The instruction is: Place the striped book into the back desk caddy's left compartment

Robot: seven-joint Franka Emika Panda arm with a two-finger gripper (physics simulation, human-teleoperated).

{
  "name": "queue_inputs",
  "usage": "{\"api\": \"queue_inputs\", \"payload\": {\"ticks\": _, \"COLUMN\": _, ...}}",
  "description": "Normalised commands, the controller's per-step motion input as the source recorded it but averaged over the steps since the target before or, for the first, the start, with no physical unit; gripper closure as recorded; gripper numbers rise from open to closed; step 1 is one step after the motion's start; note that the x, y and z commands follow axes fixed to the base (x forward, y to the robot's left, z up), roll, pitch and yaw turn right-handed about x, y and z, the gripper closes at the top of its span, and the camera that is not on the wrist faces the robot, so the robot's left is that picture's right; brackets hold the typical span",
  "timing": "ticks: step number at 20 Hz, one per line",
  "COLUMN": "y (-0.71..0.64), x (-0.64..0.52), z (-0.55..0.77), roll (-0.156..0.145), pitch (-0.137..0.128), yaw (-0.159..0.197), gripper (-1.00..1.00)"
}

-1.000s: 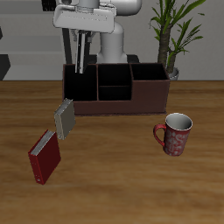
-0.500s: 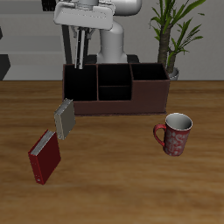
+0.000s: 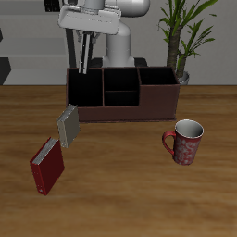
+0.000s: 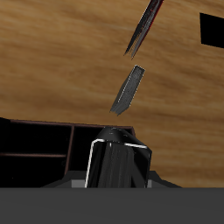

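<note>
Maroon-brown and low, the wide back desk caddy (image 3: 139, 109) with black inner dividers stands along the back edge of the wooden tabletop (image 3: 120, 190). Its tall, black-walled left compartment (image 3: 85, 90) sits directly under the load. The thin striped book (image 3: 86, 56), black and grey, hangs edge-down from the two-finger gripper (image 3: 88, 35), whose fingers are clamped on the book's upper end. The book's lower end is about level with the caddy's back rim, though whether it has entered the opening is hard to tell.

To finish well, I would bring the book straight down and keep it vertical, with its flat face parallel to the divider so no corner catches a wall. Let go only once the bottom edge rests on the compartment floor. A release from higher up risks it tipping against the rim.

The arm reaches from behind the caddy with the wrist pointing straight down. In the wrist view the book (image 4: 120, 166) fills the foreground above the dark compartments.

A plain grey book (image 3: 68, 125) and a red book (image 3: 48, 167) lie well clear, nearer the tabletop's front edge.
</note>
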Motion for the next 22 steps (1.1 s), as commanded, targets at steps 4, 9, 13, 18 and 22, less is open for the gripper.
{"api": "queue_inputs", "payload": {"ticks": 4, "y": -0.06, "x": -0.04, "z": -0.11, "roll": -0.023, "pitch": 0.023, "yaw": -0.02, "gripper": 1.0}}
{"api": "queue_inputs", "payload": {"ticks": 9, "y": 0.0, "x": 0.01, "z": -0.13, "roll": -0.001, "pitch": 0.023, "yaw": -0.024, "gripper": 1.0}}
{"api": "queue_inputs", "payload": {"ticks": 13, "y": 0.13, "x": 0.14, "z": -0.15, "roll": 0.017, "pitch": 0.027, "yaw": -0.023, "gripper": 1.0}}
{"api": "queue_inputs", "payload": {"ticks": 18, "y": 0.14, "x": 0.08, "z": -0.14, "roll": 0.031, "pitch": 0.02, "yaw": 0.0, "gripper": 1.0}}
{"api": "queue_inputs", "payload": {"ticks": 22, "y": 0.03, "x": 0.07, "z": -0.21, "roll": 0.009, "pitch": 0.039, "yaw": -0.018, "gripper": 1.0}}
